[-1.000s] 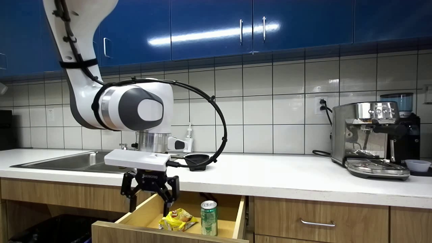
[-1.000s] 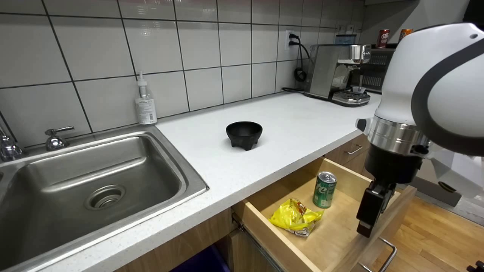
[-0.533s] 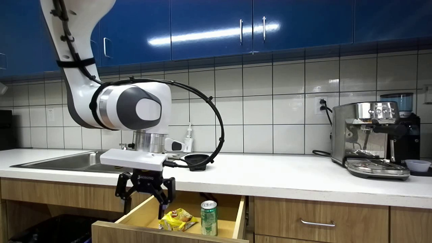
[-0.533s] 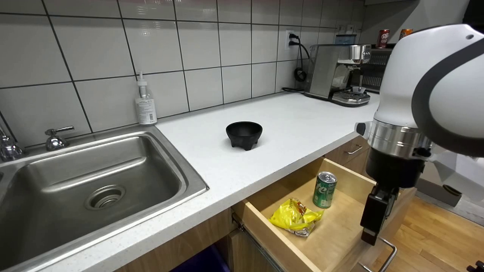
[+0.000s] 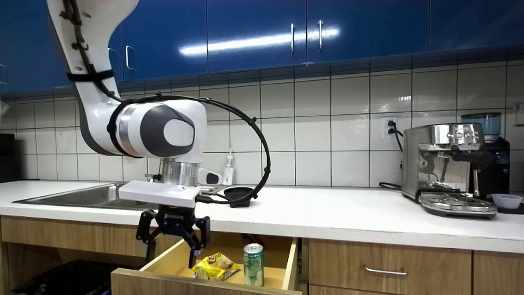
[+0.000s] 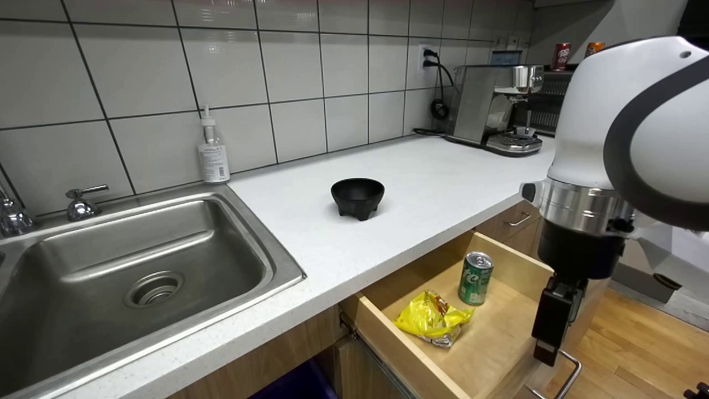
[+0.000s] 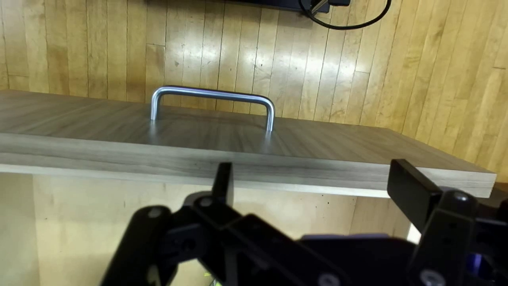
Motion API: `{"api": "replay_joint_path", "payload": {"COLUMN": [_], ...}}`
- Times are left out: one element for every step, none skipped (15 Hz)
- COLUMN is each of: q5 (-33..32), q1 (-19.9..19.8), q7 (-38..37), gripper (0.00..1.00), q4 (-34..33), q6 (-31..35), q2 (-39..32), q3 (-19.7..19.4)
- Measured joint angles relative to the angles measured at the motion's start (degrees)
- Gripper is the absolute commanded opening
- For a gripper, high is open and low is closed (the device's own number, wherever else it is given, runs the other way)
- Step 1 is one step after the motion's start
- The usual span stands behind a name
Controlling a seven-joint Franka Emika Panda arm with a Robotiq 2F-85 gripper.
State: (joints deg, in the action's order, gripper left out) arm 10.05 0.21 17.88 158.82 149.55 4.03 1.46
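Drawer [image 6: 493, 346], pale wood, pulled out beneath the claw [image 7: 313, 178]: points away from the table [image 6: 432, 180], its front panel [image 7: 309, 171] turned outward, long axis parallel to the table's edge.
Handle [image 7: 212, 93], bent metal bar, near the claw on the panel's outer face; long axis runs along the panel.
Claw, black: fingers [image 7: 412, 190] spread wide apart, pointing down over the front panel; whether it touches, I cannot tell.
Can [image 6: 475, 280], green, upright, in the drawer, on the claw's table side.
Bag [image 6: 435, 317], yellow, crumpled, near the can, same side.
Table, white-topped, beyond the claw.
Bowl [image 6: 358, 197], black, footed, on it.
Sink [image 6: 288, 267], steel, set into it; soap bottle [image 6: 214, 155] behind.
Espresso machine [image 5: 442, 172], well apart from the claw.
Room: tiled wall [image 5: 311, 135]; blue cabinets [image 5: 254, 24] higher than the claw; plank floor [image 7: 238, 59] below it.
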Motion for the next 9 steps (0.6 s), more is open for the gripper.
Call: {"api": "replay_joint_path", "payload": {"q5": [0.09, 0.09, 0.11, 0.11, 0.16, 0.18, 0.18, 0.18, 0.18], "q1": [0.00, 0.00, 0.00, 0.00, 0.00, 0.00, 0.00, 0.00, 0.00], "q7": [0.00, 0.00, 0.00, 0.00, 0.00, 0.00, 0.00, 0.00, 0.00], "gripper": [1.00, 1.00, 1.00, 1.00, 1.00, 1.00, 1.00, 1.00, 1.00], "q4": [0.00, 0.00, 0.00, 0.01, 0.01, 0.01, 0.01, 0.01, 0.01], "q6": [-0.01, -0.01, -0.01, -0.01, -0.01, -0.01, 0.00, 0.02, 0.03], "q2": [-0.01, -0.04, -0.10, -0.18, -0.26, -0.30, -0.35, -0.42, -0.47], "q3": [0.00, -0.01, -0.03, -0.05, -0.08, -0.09, -0.09, -0.09, -0.09]}}
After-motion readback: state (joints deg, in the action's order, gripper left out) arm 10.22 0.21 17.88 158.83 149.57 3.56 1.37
